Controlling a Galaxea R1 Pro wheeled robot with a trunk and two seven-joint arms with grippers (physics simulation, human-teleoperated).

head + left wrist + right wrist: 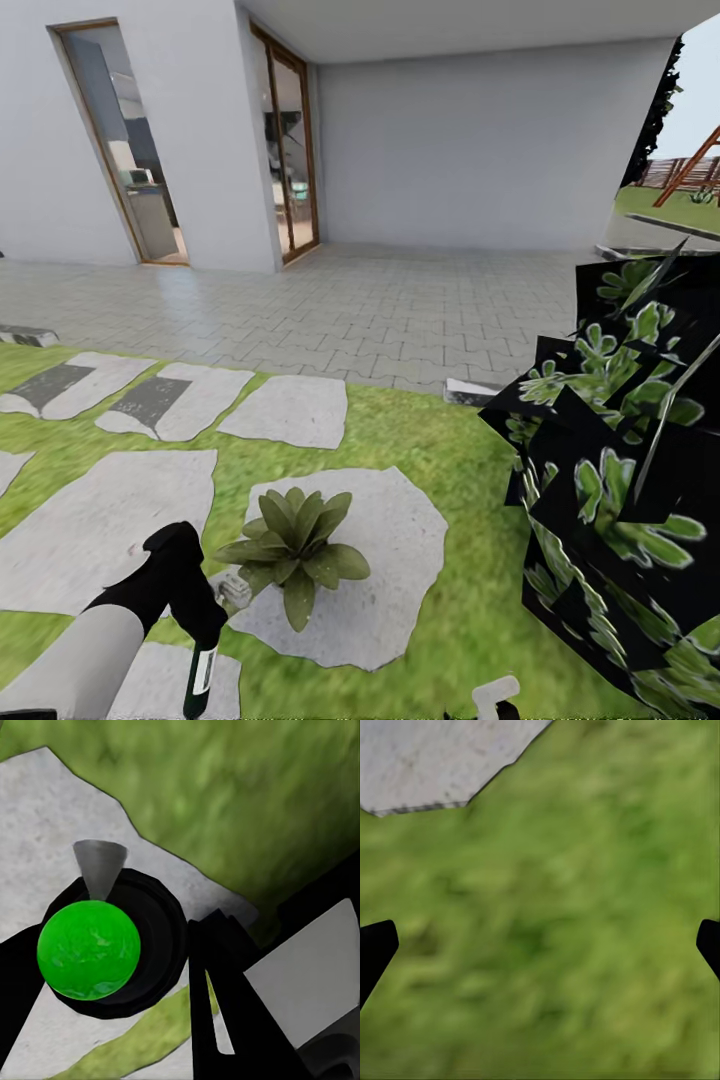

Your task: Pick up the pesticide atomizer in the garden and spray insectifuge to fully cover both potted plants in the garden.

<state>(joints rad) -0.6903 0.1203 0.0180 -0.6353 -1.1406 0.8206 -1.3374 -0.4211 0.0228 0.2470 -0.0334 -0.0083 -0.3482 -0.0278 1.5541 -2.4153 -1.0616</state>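
One potted plant [296, 545], a low rosette of pointed green leaves, sits on a grey stone slab [390, 560] in the lawn. The second potted plant is out of view. My left gripper [203, 622] is shut on the pesticide atomizer [200, 680], a green bottle with a white label, just left of the plant. Its pale nozzle [236, 590] points toward the leaves. In the left wrist view the atomizer [88, 949] is a bright green ball in a black ring with a grey cone. My right gripper [540, 945] hangs open over bare grass.
A large dark-leaved bush [620, 480] blocks the right side. More stone slabs [110, 520] lie in the lawn to the left. Beyond is a paved patio [380, 300] and a white house with glass doors [290, 150].
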